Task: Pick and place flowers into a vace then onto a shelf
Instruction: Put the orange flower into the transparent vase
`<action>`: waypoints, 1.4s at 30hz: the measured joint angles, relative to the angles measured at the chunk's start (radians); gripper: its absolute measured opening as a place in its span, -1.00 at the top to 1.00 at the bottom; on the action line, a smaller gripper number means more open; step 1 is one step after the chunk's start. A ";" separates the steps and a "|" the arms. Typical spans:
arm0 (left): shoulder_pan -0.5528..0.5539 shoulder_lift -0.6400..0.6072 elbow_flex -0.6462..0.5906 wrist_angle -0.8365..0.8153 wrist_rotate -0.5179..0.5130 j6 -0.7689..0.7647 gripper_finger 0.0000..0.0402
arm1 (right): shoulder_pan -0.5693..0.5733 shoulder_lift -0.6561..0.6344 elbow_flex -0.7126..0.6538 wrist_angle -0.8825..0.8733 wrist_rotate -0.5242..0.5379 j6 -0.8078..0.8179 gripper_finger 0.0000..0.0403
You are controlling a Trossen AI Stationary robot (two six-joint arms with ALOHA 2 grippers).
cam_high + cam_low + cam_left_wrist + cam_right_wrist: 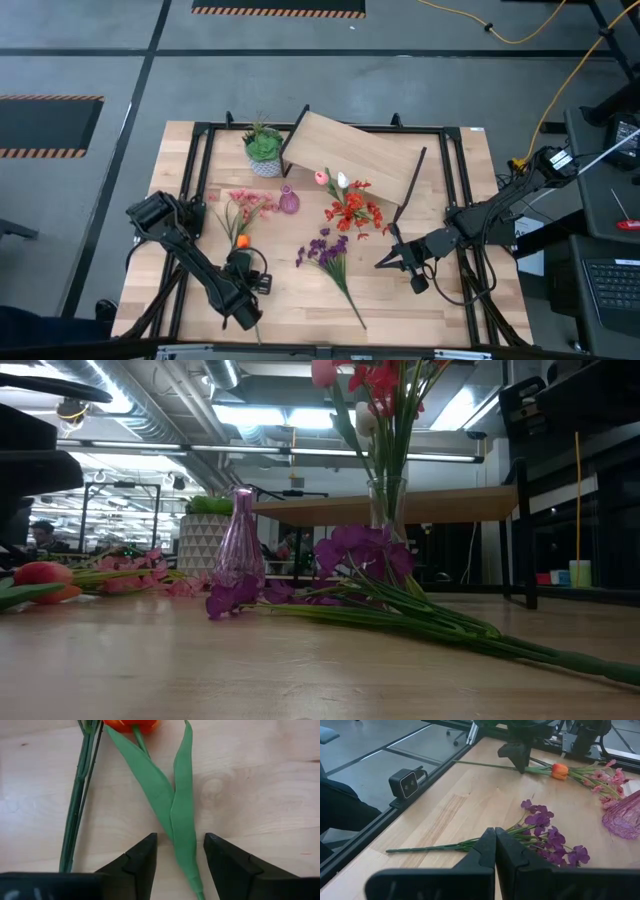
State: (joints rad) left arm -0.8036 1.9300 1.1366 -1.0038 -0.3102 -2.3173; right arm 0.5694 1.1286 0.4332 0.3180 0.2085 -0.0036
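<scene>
Orange tulip (131, 724) cut by the left wrist frame edge, only the lower petals show; its stalk tip out of the frame at the bottom. Pink blossom stems (80, 795) beside it run out of frame both ends. In the low view, bouquet (375, 400) in the clear vase (387, 505) cropped at top, the heads partly out of frame. Purple cluster stem (560, 655) exits at the edge. Purple vase (625, 817) cut off in right wrist view. Person (42, 535) in far background too small and blurred. Shelf (350, 150) legs mostly hidden under its board from above.
</scene>
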 joint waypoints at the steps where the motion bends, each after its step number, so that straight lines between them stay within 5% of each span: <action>1: 0.001 0.000 -0.001 0.005 0.008 0.000 0.22 | 0.000 0.000 0.000 0.000 0.000 0.000 0.99; 11: 0.005 0.002 -0.001 0.020 0.029 -0.001 0.39 | 0.000 0.000 0.000 0.000 0.000 0.000 0.99; 23: -0.005 -0.019 0.007 0.029 0.021 0.059 0.94 | 0.000 0.000 0.000 -0.002 0.000 -0.001 0.99; 31: -0.012 -0.085 0.012 0.046 -0.007 0.136 0.95 | 0.000 0.000 0.000 -0.009 0.000 -0.001 0.99; 42: -0.092 -0.234 0.012 0.013 -0.263 0.217 0.97 | 0.000 0.000 0.000 -0.009 0.000 -0.001 0.99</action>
State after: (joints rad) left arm -0.8960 1.6964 1.1488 -0.9905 -0.5736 -2.1005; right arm 0.5690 1.1289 0.4332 0.3092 0.2086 -0.0048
